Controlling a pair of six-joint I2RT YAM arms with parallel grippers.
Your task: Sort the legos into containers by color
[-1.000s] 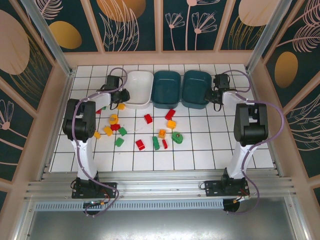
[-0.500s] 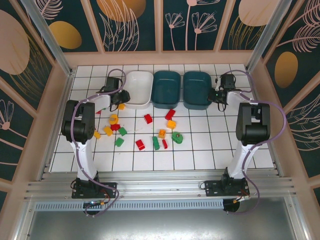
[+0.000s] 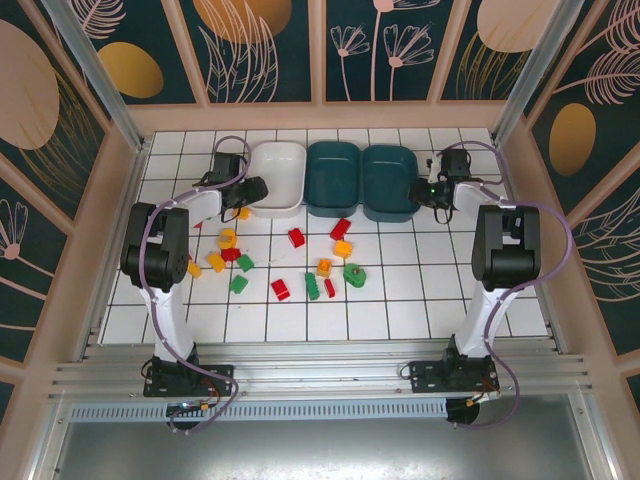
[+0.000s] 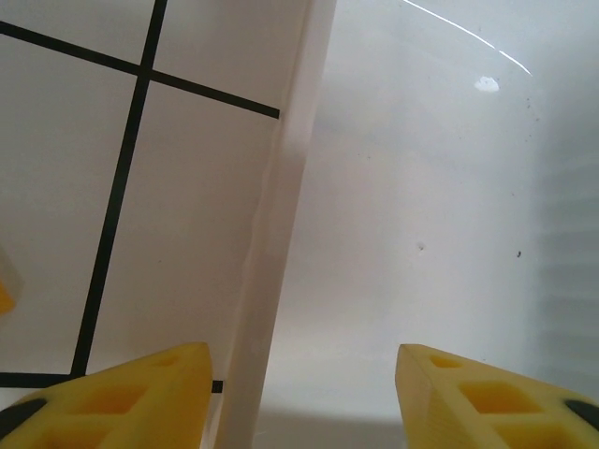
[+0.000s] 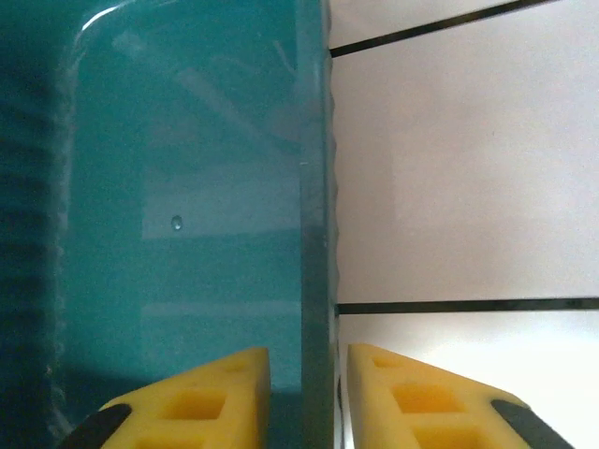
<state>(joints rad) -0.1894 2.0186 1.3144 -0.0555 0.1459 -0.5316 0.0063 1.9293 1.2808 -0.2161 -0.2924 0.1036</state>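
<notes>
Now the left pincer (image 4: 301, 360) is loose, one finger each side of the white bin (image 3: 280, 170) rim. The right pincer (image 5: 307, 360) is loose around the teal bin (image 3: 390, 180) wall. The legos (image 3: 296, 237) lie on the desk (image 3: 400, 290) near the bins. Lift both straight up, so no bin tips.

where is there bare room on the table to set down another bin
The bare tiles between the rightmost green lego and the right arm are the widest patch. The front row between the legos and the arm bases is free too. Crowded: middle-left tiles before the bins, strewn with legos.
</notes>
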